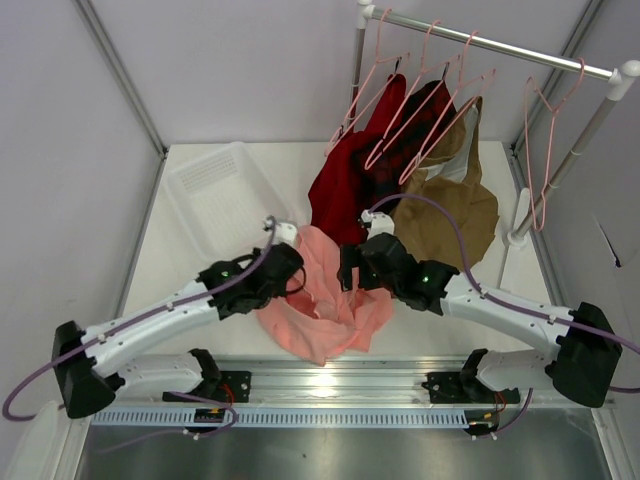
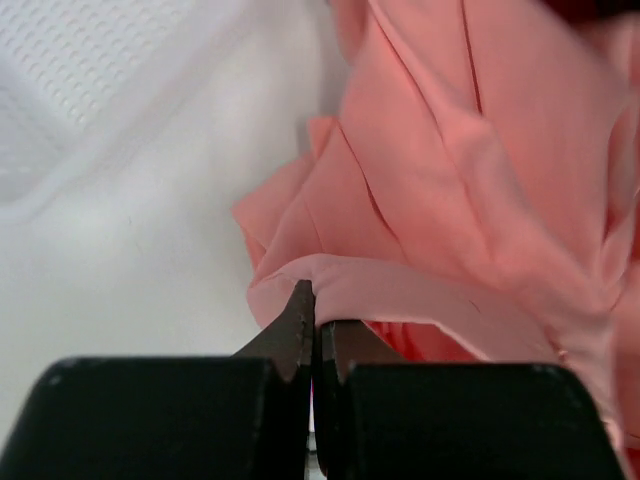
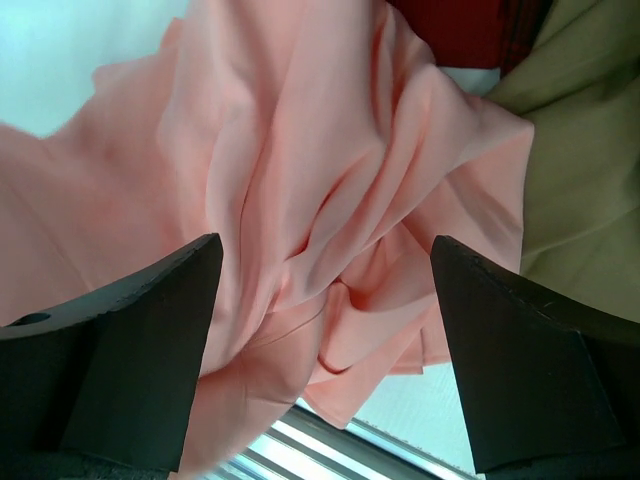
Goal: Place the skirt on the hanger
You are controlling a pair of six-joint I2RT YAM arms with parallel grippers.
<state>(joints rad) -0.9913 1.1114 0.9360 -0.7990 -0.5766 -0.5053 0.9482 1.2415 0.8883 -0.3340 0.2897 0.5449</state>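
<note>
The salmon-pink skirt [image 1: 325, 305] lies crumpled on the table's near middle, between my two grippers. My left gripper [image 1: 293, 268] is at its left edge; in the left wrist view it [image 2: 315, 305] is shut on a rolled fold of the skirt [image 2: 450, 180]. My right gripper [image 1: 350, 268] is at the skirt's upper right; in the right wrist view it [image 3: 325, 270] is open wide just over the bunched skirt [image 3: 300, 170]. An empty pale-pink hanger [image 1: 548, 150] hangs on the rail at the far right.
The silver rail [image 1: 490, 40] at the back carries more pink hangers, with a dark red garment [image 1: 350, 175] and a tan-brown garment [image 1: 450, 210] drooping onto the table behind the skirt. A clear plastic bin [image 1: 215, 190] sits at back left. The rail's post [image 1: 560, 160] stands at the right.
</note>
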